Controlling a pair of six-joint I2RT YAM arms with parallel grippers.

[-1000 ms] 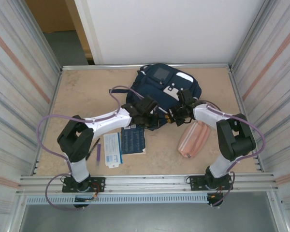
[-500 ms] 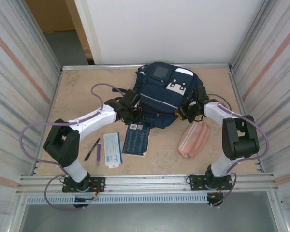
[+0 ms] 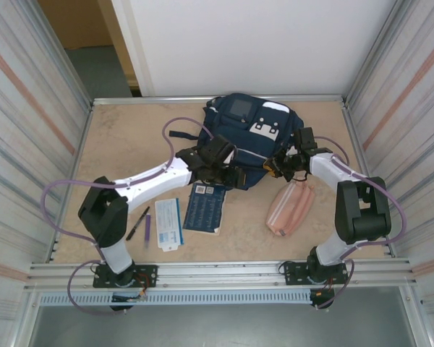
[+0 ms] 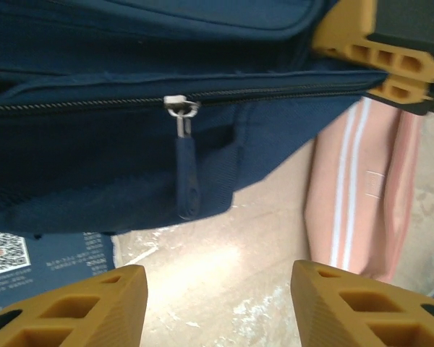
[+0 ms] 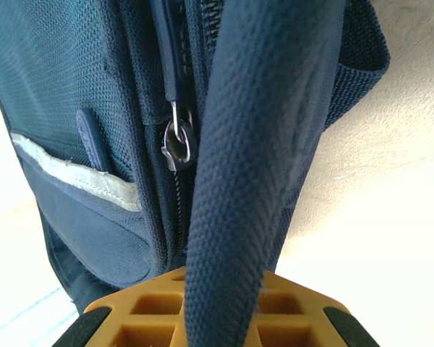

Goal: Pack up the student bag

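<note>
The left gripper [image 4: 217, 303] stands released, its 2 orange fingers [image 4: 79, 303] spread wide with nothing between them. It points at a navy zipper pull [image 4: 186, 173] hanging from a partly open zip on the student bag [image 3: 249, 141]. The right gripper [image 5: 217, 307] is clenched on a dark strap [image 5: 253, 144] of the bag. The webbing runs down between its orange pads [image 5: 152, 311], beside a metal zip slider [image 5: 177, 144] and a white reflective stripe [image 5: 79, 177]. The bag lies at the far middle of the table [image 3: 130, 137], grey square patch facing up, with 1 arm at each side of its near edge. Just beside the right gripper lies a pink pouch [image 3: 289, 207]. Near the left one a dark-blue booklet [image 3: 205, 208] lies at the bag's near edge. Leftward from it come a white-and-blue leaflet [image 3: 168, 224], a purple pen [image 3: 147, 225] and a black pen [image 3: 137, 223]. The tabletop is pale beige with a marbled grain, edged by aluminium rails [image 3: 217, 273]. Ribbed metal walls [image 3: 29, 108] close both sides, and a white panel [image 3: 253, 43] stands behind.
</note>
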